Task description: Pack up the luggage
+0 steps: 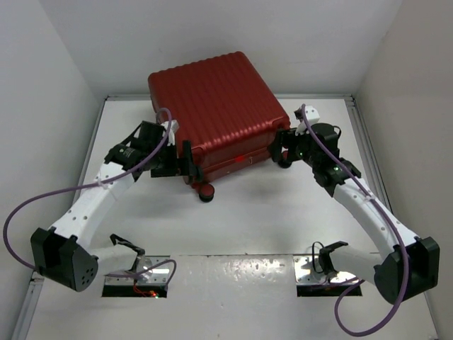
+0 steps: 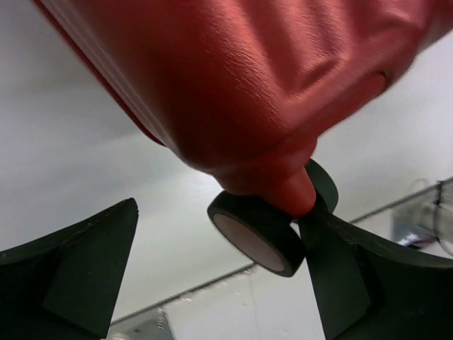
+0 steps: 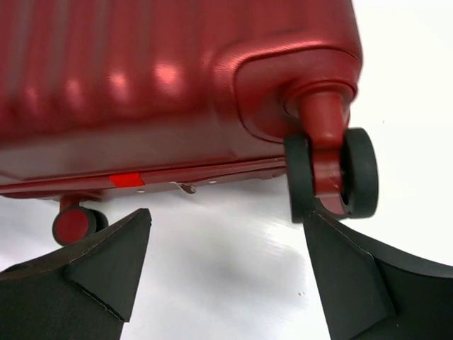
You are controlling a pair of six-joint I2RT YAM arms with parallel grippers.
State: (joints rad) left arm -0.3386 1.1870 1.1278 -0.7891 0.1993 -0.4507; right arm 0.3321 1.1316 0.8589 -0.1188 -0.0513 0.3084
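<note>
We see the luggage (image 1: 212, 99) closed, with our left gripper (image 1: 188, 161) at its 7 o'clock corner and our right gripper (image 1: 278, 150) at 4 o'clock. Both have their fingers apart beside its wheels (image 3: 329, 173).

No readable txt (luggage (image 1: 212, 99) incl.).

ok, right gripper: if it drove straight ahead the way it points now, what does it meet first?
Probably the caster wheel at the luggage corner: it sits right at one tip of the open right gripper, maybe touching. The red shell lies just behind; depth is unclear.
</note>
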